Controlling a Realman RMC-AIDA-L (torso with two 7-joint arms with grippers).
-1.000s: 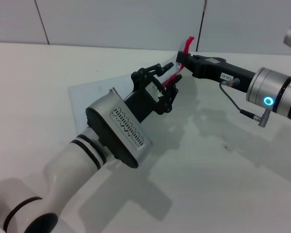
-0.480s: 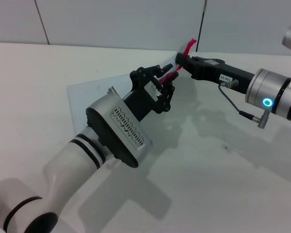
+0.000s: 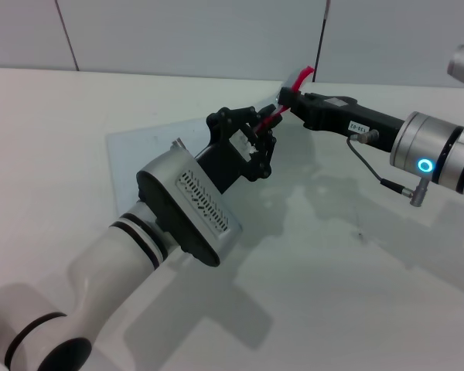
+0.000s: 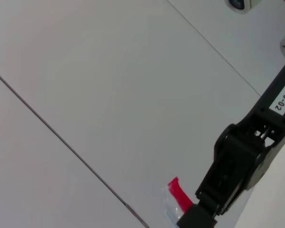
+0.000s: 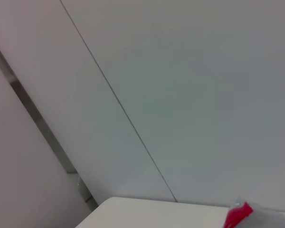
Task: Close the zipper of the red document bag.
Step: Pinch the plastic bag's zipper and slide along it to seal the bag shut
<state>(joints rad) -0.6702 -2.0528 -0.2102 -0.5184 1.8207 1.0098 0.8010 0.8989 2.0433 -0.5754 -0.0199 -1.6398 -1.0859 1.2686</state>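
Observation:
The red document bag (image 3: 151, 148) is a translucent pale sheet, flat on the white table at its left end and lifted at its right. Its zipper (image 3: 272, 119) is a red strip along the raised edge, ending in a red tip (image 3: 302, 74). In the head view my left gripper (image 3: 261, 128) is shut on the zipper partway along the strip. My right gripper (image 3: 286, 97) is shut on the bag's corner, just below the red tip. That red tip (image 4: 178, 194) also shows in the left wrist view beside the right arm's black fingers (image 4: 199, 216), and in the right wrist view (image 5: 238, 216).
The white table (image 3: 340, 270) stretches toward the front and right. A grey panelled wall (image 3: 178, 35) stands close behind the bag. My left forearm (image 3: 187, 202) covers the bag's near part.
The right gripper has shifted slightly with the bag's corner, and the red tip now sits a little lower and further right. The left gripper has closed further on the strip.

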